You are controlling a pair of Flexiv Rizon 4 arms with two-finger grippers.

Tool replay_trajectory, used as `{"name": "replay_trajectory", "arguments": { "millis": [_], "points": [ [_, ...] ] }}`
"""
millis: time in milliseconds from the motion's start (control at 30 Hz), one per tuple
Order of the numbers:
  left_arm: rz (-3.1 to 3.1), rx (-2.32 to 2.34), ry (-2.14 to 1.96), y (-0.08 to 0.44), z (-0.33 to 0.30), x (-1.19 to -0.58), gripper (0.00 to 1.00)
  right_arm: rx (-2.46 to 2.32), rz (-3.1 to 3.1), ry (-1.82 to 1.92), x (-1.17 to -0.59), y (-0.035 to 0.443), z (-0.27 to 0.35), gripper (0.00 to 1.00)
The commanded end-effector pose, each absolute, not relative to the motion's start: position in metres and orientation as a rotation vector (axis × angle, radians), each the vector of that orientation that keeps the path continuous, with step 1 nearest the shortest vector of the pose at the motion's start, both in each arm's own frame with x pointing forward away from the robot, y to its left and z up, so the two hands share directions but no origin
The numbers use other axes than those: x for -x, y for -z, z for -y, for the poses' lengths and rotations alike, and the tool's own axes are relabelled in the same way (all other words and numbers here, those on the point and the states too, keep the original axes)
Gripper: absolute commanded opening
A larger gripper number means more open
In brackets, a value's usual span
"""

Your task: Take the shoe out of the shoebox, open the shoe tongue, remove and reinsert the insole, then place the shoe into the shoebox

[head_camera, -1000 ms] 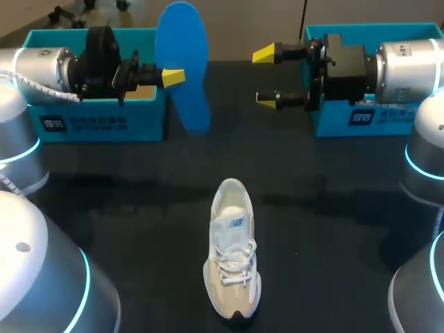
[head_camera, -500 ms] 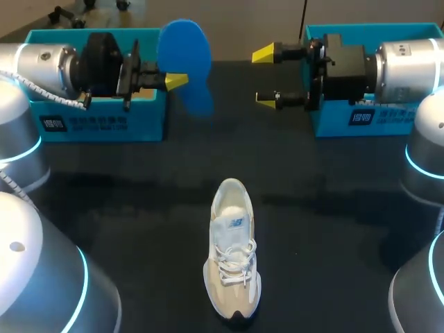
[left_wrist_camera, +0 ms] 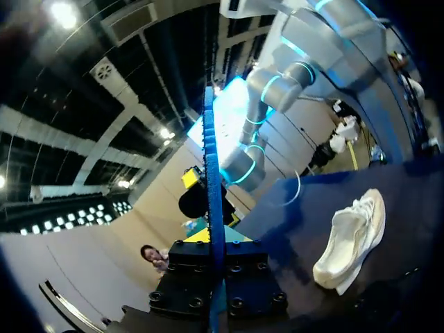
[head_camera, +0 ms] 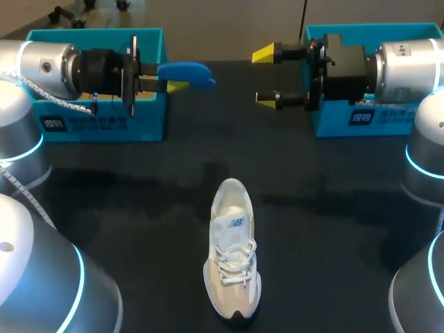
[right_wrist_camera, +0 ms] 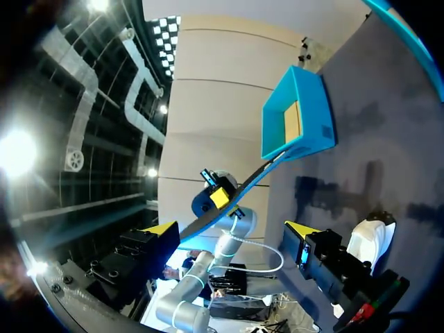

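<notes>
A white and beige shoe (head_camera: 232, 257) stands on the black table, toe towards the front; it also shows in the left wrist view (left_wrist_camera: 350, 236). Well above the table at the back left, my left gripper (head_camera: 177, 84) is shut on a blue insole (head_camera: 187, 71), which slopes down towards the back. From the left wrist the insole (left_wrist_camera: 211, 194) is a thin edge running out ahead of the fingers. My right gripper (head_camera: 264, 78) hangs open at the back right, facing the insole with nothing between its fingers. In the right wrist view the insole (right_wrist_camera: 239, 189) lies ahead of that gripper (right_wrist_camera: 229, 232).
A teal shoebox (head_camera: 104, 121) stands at the back left, under and behind my left arm. A second teal box (head_camera: 388, 35) sits at the back right behind my right arm. The shoe stands alone on the dark table top (head_camera: 333, 208).
My left wrist has rolled, turning the insole from upright and broadside to slanted and edge-on. The right arm and the shoe have not moved.
</notes>
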State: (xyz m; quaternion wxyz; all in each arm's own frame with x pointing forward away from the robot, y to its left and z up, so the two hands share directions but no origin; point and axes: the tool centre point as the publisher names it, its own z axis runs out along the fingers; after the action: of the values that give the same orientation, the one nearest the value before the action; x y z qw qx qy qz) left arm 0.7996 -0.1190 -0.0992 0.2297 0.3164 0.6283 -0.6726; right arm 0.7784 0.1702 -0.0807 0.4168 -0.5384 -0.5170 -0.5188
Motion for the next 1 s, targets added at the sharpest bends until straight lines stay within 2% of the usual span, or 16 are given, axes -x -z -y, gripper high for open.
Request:
{"name": "replay_trajectory", "arguments": {
  "millis": [33,1000],
  "points": [
    [-1.610,-1.063,1.624,0.1016,0.1267,-0.8011,0.00,1.353,1.298,1.303,-0.7793,0.0814,-0.1728,1.00],
    [-1.323,-1.273,1.361,0.1023,0.1318,-0.7961,0.00,1.353,1.298,1.303,-0.7793,0.0814,-0.1728,1.00]
  ]
}}
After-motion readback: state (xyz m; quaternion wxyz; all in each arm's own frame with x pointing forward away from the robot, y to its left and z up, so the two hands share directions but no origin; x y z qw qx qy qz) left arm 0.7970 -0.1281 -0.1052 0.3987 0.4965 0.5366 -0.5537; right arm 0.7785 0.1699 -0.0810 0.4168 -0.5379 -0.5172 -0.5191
